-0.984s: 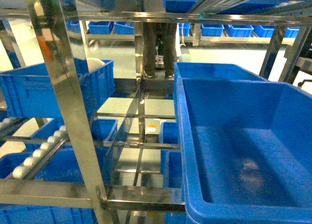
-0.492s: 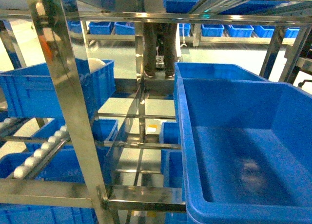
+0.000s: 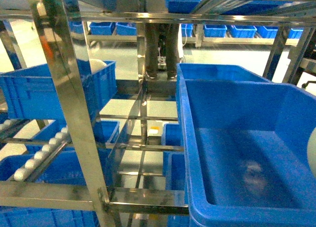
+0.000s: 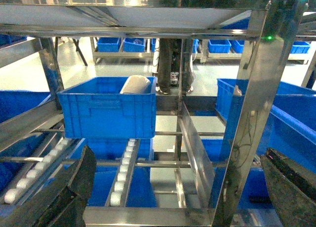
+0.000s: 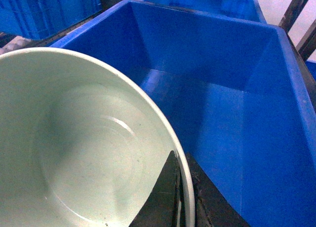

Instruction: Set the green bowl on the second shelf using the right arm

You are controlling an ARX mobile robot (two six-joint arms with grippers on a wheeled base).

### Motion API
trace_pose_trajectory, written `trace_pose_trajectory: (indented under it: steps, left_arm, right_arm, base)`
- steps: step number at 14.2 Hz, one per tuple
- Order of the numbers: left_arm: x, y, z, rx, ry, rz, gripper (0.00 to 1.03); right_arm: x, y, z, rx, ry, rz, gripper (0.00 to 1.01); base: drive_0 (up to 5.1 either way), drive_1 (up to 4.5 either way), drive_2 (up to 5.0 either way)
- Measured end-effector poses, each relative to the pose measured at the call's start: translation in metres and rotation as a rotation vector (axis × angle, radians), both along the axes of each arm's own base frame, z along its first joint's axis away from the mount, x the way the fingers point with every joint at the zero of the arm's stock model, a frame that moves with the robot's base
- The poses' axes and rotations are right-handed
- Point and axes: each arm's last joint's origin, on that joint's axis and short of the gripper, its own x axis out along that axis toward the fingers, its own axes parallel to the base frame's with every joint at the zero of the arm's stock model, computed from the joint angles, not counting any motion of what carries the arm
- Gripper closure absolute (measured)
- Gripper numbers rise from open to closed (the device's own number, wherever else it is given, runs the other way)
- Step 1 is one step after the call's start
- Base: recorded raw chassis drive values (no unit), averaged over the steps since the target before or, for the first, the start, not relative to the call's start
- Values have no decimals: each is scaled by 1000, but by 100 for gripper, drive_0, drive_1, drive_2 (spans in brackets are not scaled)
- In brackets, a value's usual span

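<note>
One green bowl [image 5: 74, 148] sits clamped at its rim in the right pincer [image 5: 180, 197], above a blue crate [image 5: 237, 103]. The left pincer [image 4: 182, 197] is spread wide before the steel rack [image 4: 256, 113].

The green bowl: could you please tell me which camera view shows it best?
The right wrist view: the green bowl fills its left half, interior facing the camera, with a finger of the right gripper clamping its rim. The head view catches only a pale sliver at the right edge. The left wrist view doesn't show it.
</note>
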Motion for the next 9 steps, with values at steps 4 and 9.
trace_pose_trajectory:
  steps: [4, 9]
  left_arm:
    - [0, 0, 0, 0, 0, 0, 5]
    - [0, 0, 0, 0, 0, 0, 5]
  right_arm:
    - [58, -10, -11, -3, 96, 9, 99]
    - [120, -9, -27, -19, 179, 45, 99]
  base:
    - [0, 0, 0]
    - [0, 0, 0]
